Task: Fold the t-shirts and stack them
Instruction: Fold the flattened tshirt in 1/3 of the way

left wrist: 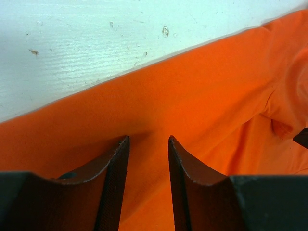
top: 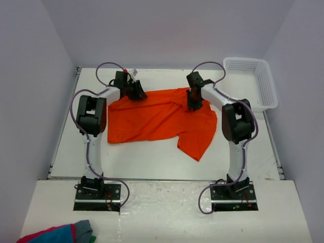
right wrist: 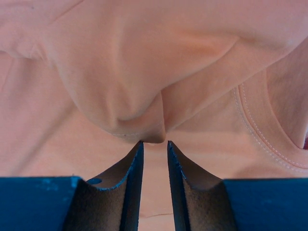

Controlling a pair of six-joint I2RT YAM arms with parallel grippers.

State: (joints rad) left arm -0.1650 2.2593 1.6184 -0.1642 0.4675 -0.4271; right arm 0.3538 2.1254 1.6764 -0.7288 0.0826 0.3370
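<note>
Progress is at an early stage. One orange t-shirt (top: pixel 152 119) lies spread on the counter (top: pixel 152 162) between the arms. It is rumpled, one lower corner trails toward the near right, and no clean fold is visible. The left pincer (left wrist: pixel 148 139) stands over the far left edge of the shirt with its jaws apart and nothing pinched between them. The right pincer (right wrist: pixel 154 143) is at the far right part of the shirt, near the collar, jaws slightly apart at a raised fold of the cloth. Folding and stacking both remain to be done. No stack is visible. The white basket (top: pixel 251 83) stands at the far right.
</note>
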